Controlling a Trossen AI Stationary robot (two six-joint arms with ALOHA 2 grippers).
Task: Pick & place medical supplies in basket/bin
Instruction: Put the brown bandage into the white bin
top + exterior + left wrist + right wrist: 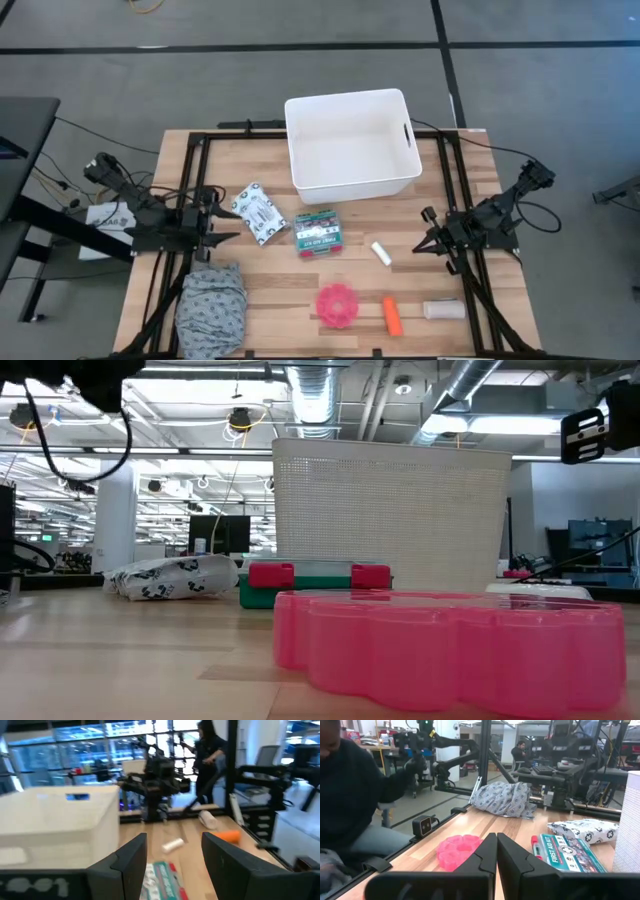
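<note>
The medical supplies lie on the wooden table in the high view: white packet (260,212), green-and-red box (317,232), tiny white cylinder (381,253), pink disc (340,305), orange tube (391,315) and beige roll (443,310). The white tub (350,145) stands at the far edge. My left gripper (225,217) is open near the left edge, beside the packet, pointing right; its wrist view (172,865) shows the box (162,877) ahead. My right gripper (425,243) is shut near the right edge, by the cylinder; its fingers (496,855) point toward the pink disc (457,850). Neither touches anything.
A grey patterned cloth bundle (212,305) lies at the near left corner. A black frame (190,150) runs along the table's sides. A person in dark clothes (350,795) sits close off the table's near side. Bare wood lies between the tub and the items.
</note>
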